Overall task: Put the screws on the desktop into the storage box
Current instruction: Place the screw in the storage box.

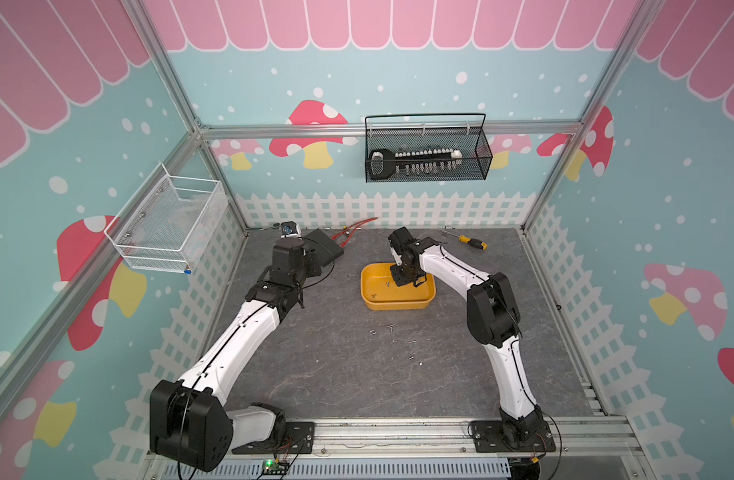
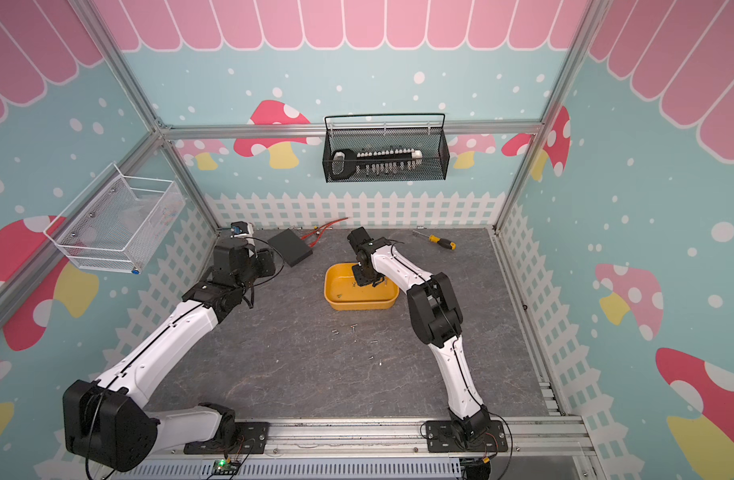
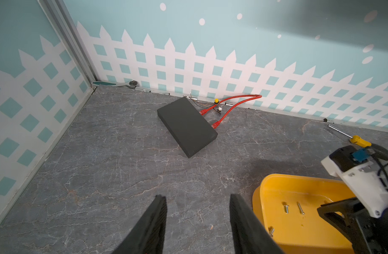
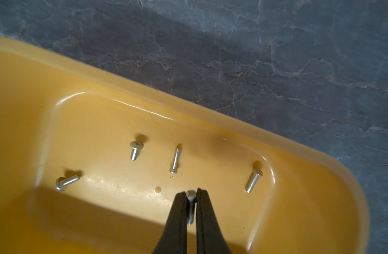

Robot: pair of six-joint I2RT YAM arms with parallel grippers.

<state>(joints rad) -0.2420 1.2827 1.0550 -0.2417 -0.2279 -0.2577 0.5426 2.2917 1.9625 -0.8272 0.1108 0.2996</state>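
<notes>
Marbled grey desktop (image 1: 315,374) spread across the floor of the mushroom-papered cell. Nearest the front, between the two arms, a handful of loose screws (image 1: 391,328) lay scattered on it, apart from the storage box (image 1: 398,306) just behind them. Over that yellow tub hung the right gripper (image 4: 191,194), its jaws pinched together on a single screw (image 4: 190,212) — head at the tips, thread running back between the fingers. On the tub's floor lay four more screws (image 4: 175,160), none touching another. Beside the box, toward the left wall, the left gripper (image 3: 197,198) hovered over bare stone with its jaws apart, gripping nothing. Farther back a black slab (image 3: 186,126) lay flat with a red cable (image 3: 239,101) looped behind it, and a yellow-handled screwdriver (image 1: 470,242) rested near the back wall. On the walls hung a white mesh basket (image 1: 170,232) and a black mesh basket (image 1: 427,178) — the black one holding a row of bits (image 1: 423,154).
</notes>
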